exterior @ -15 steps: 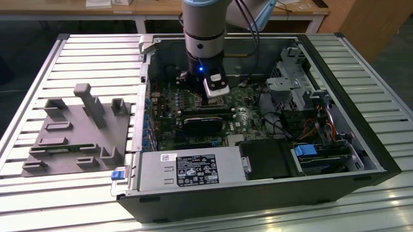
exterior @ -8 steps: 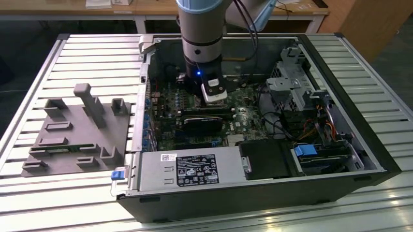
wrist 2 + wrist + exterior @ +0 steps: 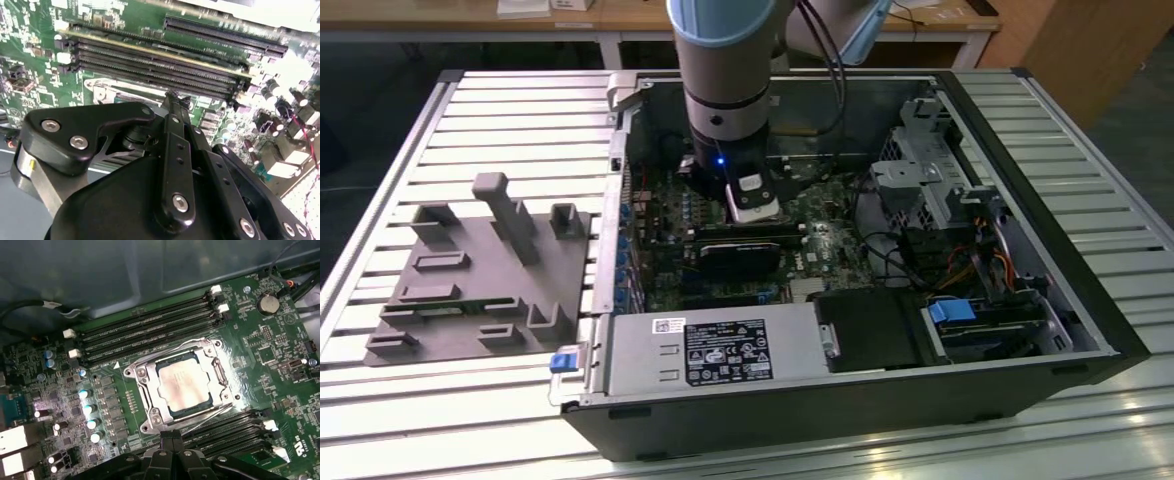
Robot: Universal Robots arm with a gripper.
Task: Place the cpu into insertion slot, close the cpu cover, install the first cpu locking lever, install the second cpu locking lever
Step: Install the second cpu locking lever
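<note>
My gripper [image 3: 167,442] hangs low over the green motherboard [image 3: 260,360] inside the open computer case [image 3: 854,420], my two black fingers [image 3: 174,446] pressed together with no gap between their tips and nothing held between them. In the first wrist view the cpu [image 3: 182,385] sits in the centre of the frame, its dull silver top lying flat in the insertion slot [image 3: 161,369], whose dark edge shows as a thin border round the chip. The cpu cover [image 3: 147,395] lies down over it as a silvery frame, the chip showing through its window. A thin metal lever [image 3: 197,416] runs along the socket's lower edge, and my fingertips rest just below it at the bottom middle of the frame, close to that lever though I cannot tell whether they touch it. Long black memory slots [image 3: 150,330] run diagonally above the socket. In the exterior view my arm [image 3: 727,100] descends from the upper middle into the case, with a grey fixture tray [image 3: 480,280] lying well apart at the exterior view's left.
</note>
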